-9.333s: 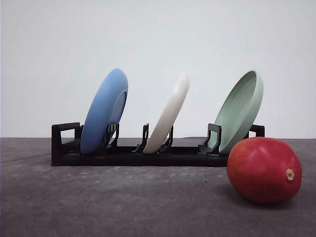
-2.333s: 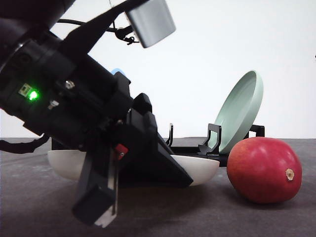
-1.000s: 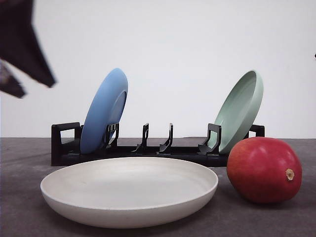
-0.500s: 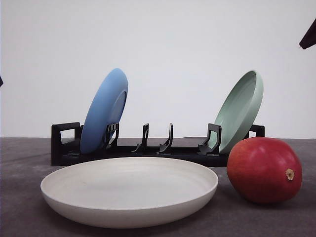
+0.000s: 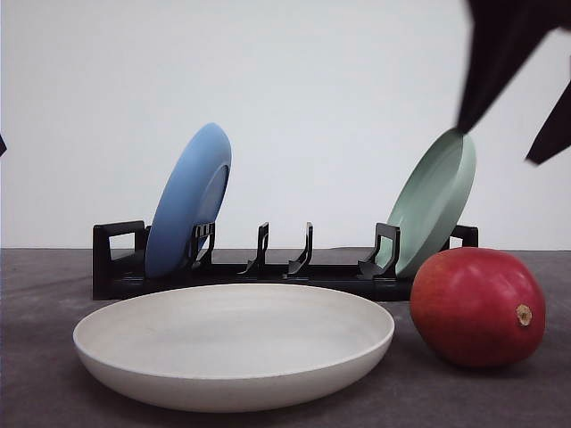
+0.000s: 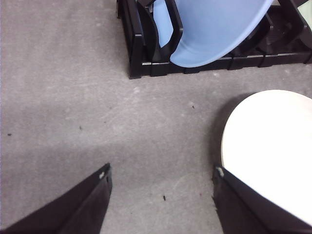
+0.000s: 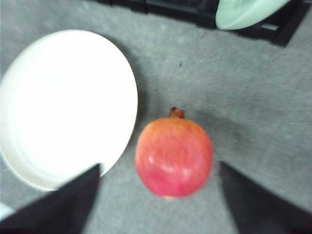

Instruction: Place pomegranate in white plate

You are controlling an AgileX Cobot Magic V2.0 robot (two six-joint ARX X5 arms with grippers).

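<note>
The pomegranate point(image 5: 477, 308) lies on the grey table at the right, red with a small tan nub, beside the white plate point(image 5: 234, 348). The plate lies flat in front of the rack with nothing in it. In the front view my right gripper point(image 5: 496, 145) shows as blurred dark fingers hanging high above the fruit. Seen from the right wrist, that gripper point(image 7: 160, 166) is open and astride the pomegranate point(image 7: 174, 156) from above, clear of it, with the white plate point(image 7: 63, 102) alongside. My left gripper point(image 6: 162, 168) is open over bare table, the white plate's rim point(image 6: 273, 161) by one finger.
A black dish rack point(image 5: 268, 272) stands behind the plate. A blue plate point(image 5: 189, 201) leans in its left slot and a pale green plate point(image 5: 435, 201) in its right slot, just behind the fruit. The middle slots hold nothing.
The right arm has dropped into the top right of the front view, above the pomegranate. The left arm has drawn back to the left edge. The white plate has gone from the rack to the table; the fruit has not moved.
</note>
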